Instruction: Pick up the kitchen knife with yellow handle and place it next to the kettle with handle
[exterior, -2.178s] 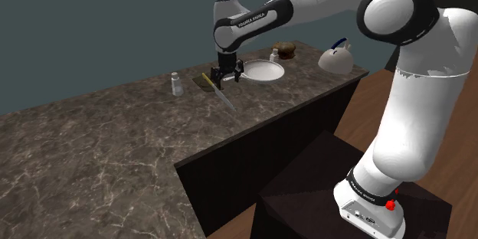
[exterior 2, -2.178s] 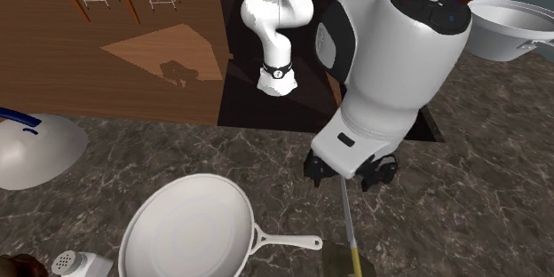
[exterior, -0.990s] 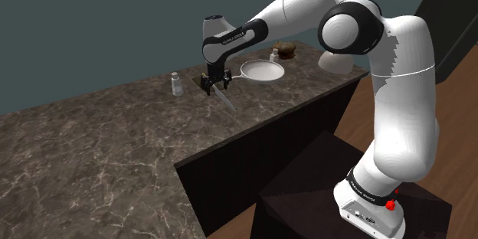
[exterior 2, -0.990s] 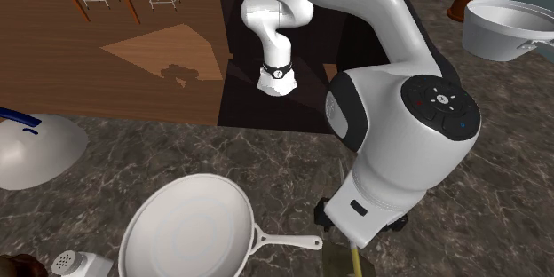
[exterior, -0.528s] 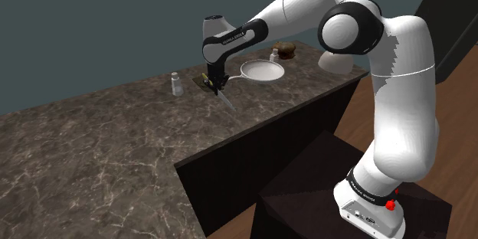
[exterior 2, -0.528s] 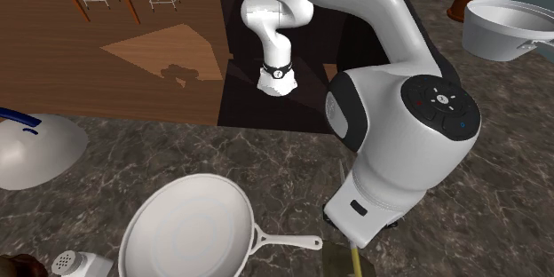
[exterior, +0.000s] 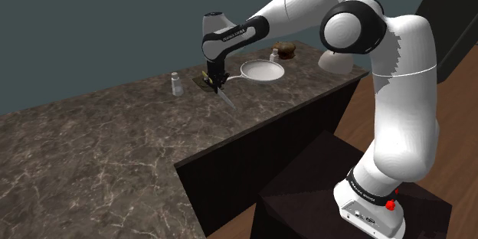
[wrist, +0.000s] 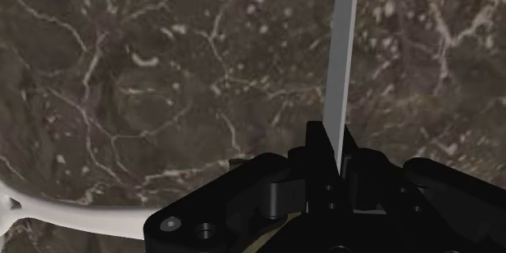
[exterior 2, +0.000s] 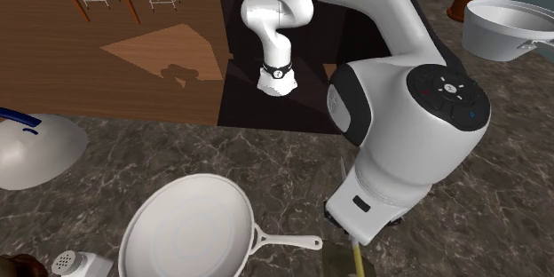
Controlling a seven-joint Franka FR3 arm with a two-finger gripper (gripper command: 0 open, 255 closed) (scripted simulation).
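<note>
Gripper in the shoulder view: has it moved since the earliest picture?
Yes. The gripper went toward the shoulder view's left, away from the white pan and down onto the kitchen knife, nearer the shaker.

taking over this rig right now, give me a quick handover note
The gripper is shut on the kitchen knife. The blade runs out ahead from its grip, and the yellow handle shows under the hand in the second exterior view.
The knife is low over the dark marble counter, beside the white frying pan. I cannot tell whether it is off the surface.
The kettle stands on the counter, on the pan's far side from the knife.
Done: grasp.
Left: lift, carry past the pan, set down next to the kettle, release.
</note>
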